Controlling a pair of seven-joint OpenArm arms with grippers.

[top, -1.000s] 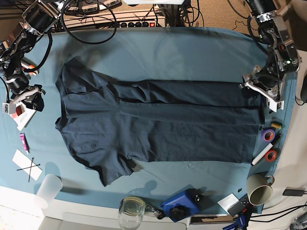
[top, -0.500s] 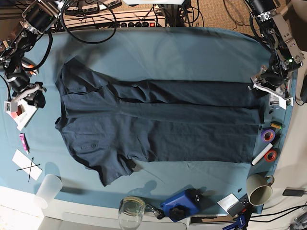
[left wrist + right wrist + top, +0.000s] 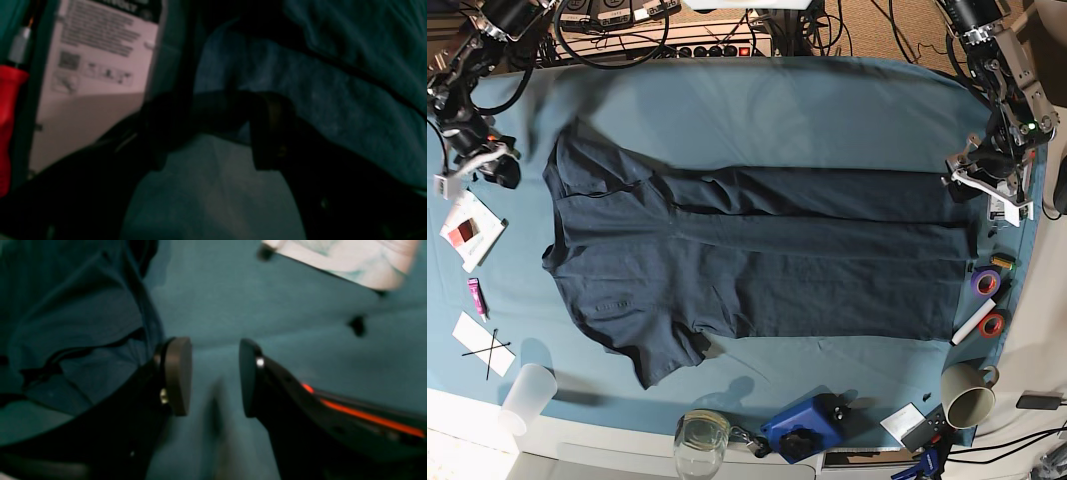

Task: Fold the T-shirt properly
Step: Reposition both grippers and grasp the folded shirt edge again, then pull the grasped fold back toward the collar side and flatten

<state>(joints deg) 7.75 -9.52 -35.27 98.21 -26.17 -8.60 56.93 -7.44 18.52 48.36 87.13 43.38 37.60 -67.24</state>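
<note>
Right end effector [image 3: 213,376] hangs with jaws parted and empty; the left end effector [image 3: 213,130] does too. The T-shirt [image 3: 757,255] lies mid-surface, hem at 3 o'clock. Soft, light, limp cotton: probably best pinched at hem corners or shoulders.

We see the worktop [image 3: 827,100] under a teal cloth [image 3: 757,110], brown floor [image 3: 877,25] beyond its far edge, a power strip [image 3: 717,45] and black cables [image 3: 617,60] there. Lighting even; wrist views dim, blurred.
</note>
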